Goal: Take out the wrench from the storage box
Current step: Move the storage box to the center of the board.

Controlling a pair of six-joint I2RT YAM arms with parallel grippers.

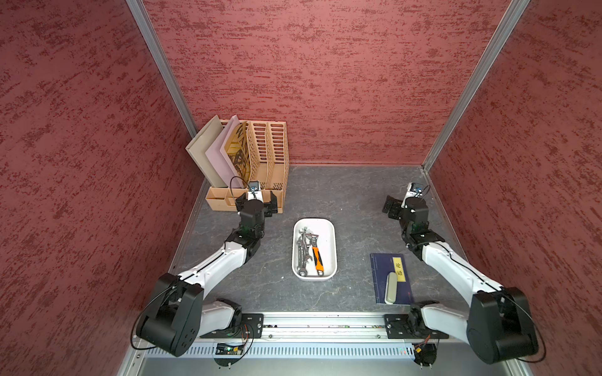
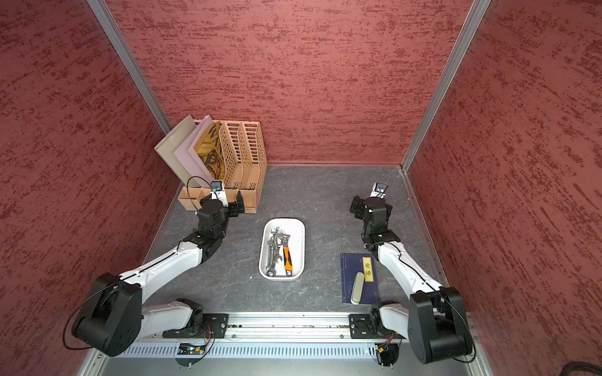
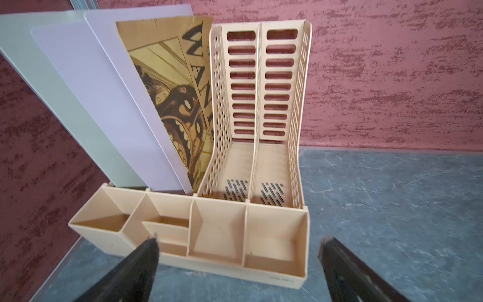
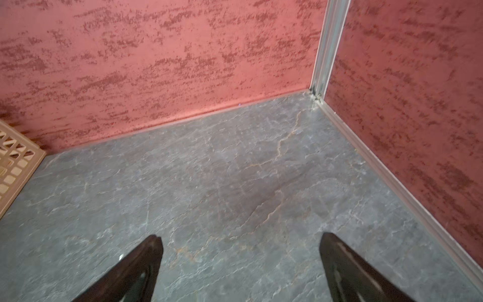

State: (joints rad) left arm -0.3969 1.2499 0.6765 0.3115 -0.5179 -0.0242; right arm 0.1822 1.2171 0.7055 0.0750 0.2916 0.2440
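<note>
Left tool [image 3: 239, 243] and right tool [image 4: 240, 240] gape wide, empty; left arm [image 1: 218, 263] and right arm [image 1: 452, 263] stretch forward, flanking storage box [image 1: 328, 247] holding wrenches [image 1: 303, 252].

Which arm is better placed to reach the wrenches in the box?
Left, probably. The left tool and right tool are both open and empty, but the left is nearer the box, and the silver wrenches lie along its left side.
</note>
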